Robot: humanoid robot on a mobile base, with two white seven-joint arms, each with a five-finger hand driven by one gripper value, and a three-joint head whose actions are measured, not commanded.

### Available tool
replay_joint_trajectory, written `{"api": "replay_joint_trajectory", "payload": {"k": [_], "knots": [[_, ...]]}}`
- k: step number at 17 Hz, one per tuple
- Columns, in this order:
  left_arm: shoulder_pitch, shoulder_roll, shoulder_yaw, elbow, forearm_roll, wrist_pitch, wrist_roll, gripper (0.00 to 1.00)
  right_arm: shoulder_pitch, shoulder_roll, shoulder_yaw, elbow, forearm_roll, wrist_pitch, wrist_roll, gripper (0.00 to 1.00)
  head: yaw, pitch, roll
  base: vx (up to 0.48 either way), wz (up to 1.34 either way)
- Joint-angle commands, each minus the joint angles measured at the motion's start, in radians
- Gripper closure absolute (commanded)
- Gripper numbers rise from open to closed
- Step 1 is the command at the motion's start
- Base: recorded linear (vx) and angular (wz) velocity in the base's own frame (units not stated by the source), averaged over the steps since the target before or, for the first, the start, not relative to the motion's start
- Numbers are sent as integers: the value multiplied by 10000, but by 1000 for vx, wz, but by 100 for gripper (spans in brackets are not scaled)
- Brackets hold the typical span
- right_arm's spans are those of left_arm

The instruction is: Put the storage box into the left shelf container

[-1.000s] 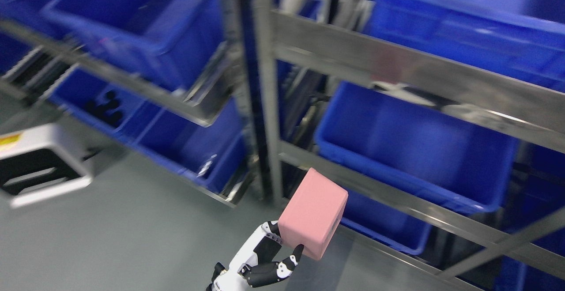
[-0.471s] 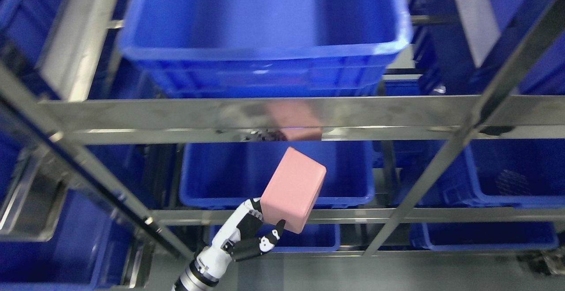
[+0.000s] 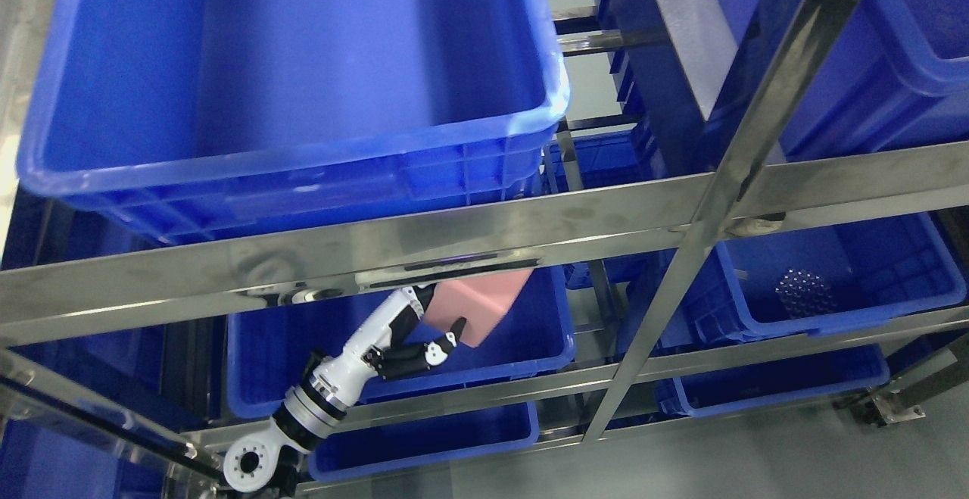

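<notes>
I see a big blue bin (image 3: 303,181) above the fingers (image 3: 428,353), and right of them a smaller bin (image 3: 870,257) holding a silvery clump (image 3: 802,293).

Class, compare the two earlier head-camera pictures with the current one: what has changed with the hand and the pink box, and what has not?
The camera view has swung across the shelf. The left hand has carried the pink storage box forward past the steel rail, over the middle blue bin, so the rail now hides the box's top. The grip is unchanged; nothing released.

A steel shelf rack (image 3: 484,230) stands on a grey floor (image 3: 757,461), its rails shining with reflected light.
</notes>
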Motion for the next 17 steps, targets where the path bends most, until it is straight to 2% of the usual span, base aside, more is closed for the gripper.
{"api": "replay_joint_trajectory", "payload": {"k": [1,4,5,6,7,8,10,13,14,16,17], "knots": [[-1316,176,1776,2111,-1496,-2,88,97,92,-175,-46,-175,15,-4,1,0,0,0,0,47,-192],[-1746,176,2068,2755,-1862,-2,134,95,92,-175,-46,-175,15,-4,1,0,0,0,0,24,-83],[-1793,176,2130,3016,-2062,-2,225,90,92,-175,-46,-175,15,-4,1,0,0,0,0,13,-31],[-1809,176,2146,3109,-2170,-2,530,77,92,-175,-46,-175,15,-4,1,0,0,0,0,0,0],[-1809,176,2070,3156,-2202,-2,851,52,92,-175,-46,-175,15,-4,1,0,0,0,0,0,0],[-1794,176,2008,3156,-2187,-93,991,42,92,-175,-46,-175,15,-4,1,0,0,0,0,0,0],[-1794,176,1825,3156,-2156,-140,1054,28,92,-175,-46,-175,15,-4,1,0,0,1,0,0,0],[-1778,176,1411,3019,-1958,-398,1161,15,92,-175,-46,-175,15,-4,1,0,0,8,0,0,0],[-1733,176,1227,2927,-1729,-613,1283,14,92,-175,-46,-175,15,-4,1,0,0,8,0,0,0],[-1565,176,570,2256,-857,-723,1864,11,92,-175,-46,-175,15,-4,1,0,0,8,0,0,0],[-1229,176,186,1629,-564,-677,2490,5,92,-175,-46,-175,15,-4,1,0,0,8,0,0,0]]}}
